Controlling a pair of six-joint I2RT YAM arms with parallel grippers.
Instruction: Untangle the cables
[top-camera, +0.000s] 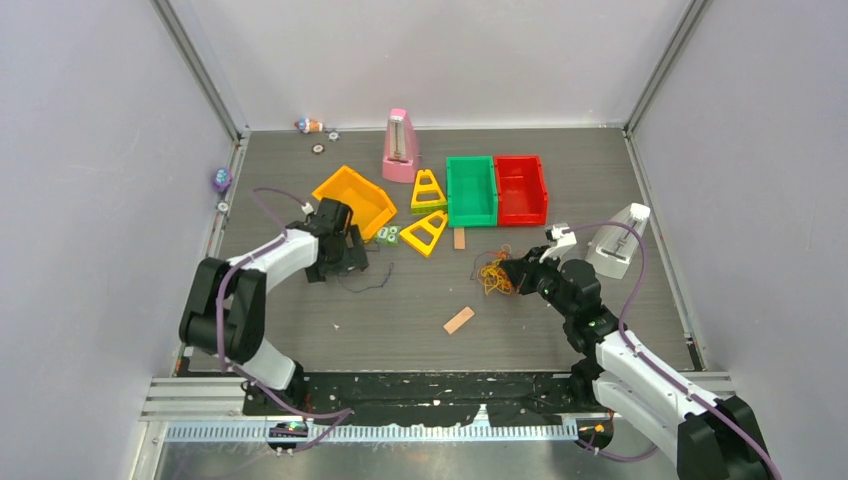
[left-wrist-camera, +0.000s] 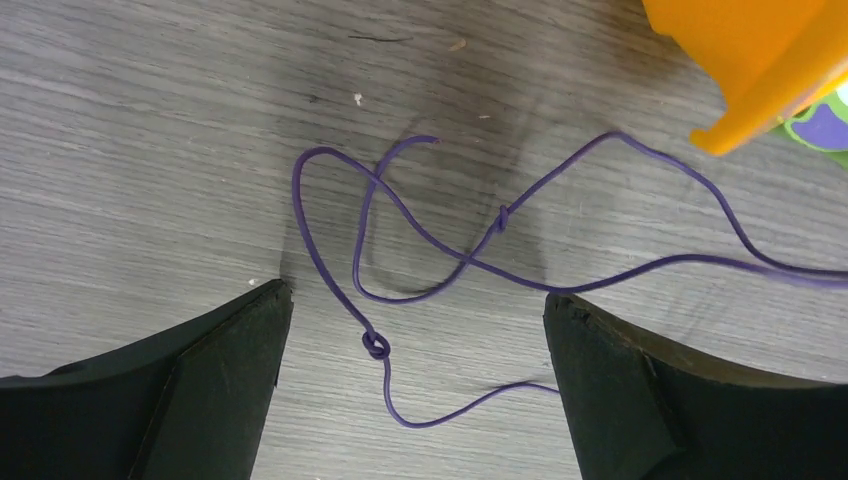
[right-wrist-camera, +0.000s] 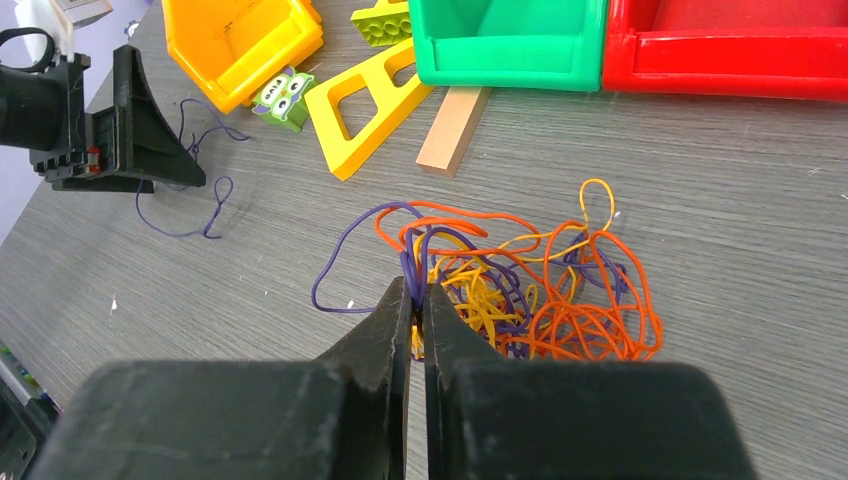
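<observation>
One purple cable (left-wrist-camera: 375, 345) lies free under the open left gripper (left-wrist-camera: 417, 297); the cables (right-wrist-camera: 520, 290) near the green bin (right-wrist-camera: 510, 60), pinched by the right gripper (right-wrist-camera: 417, 295), are knotted.

We see a grey wood-grain desk (top-camera: 400, 335). Towards its far edge stand a pink metronome (top-camera: 400, 147), an orange bin (top-camera: 355, 198), and a green bin (top-camera: 471, 190) touching a red bin (top-camera: 521, 188). Nearer us lie tangled yellow, orange and purple cables (top-camera: 494, 276), a lone purple cable (left-wrist-camera: 400, 250) well apart to the left, and a wooden block (top-camera: 459, 320).
</observation>
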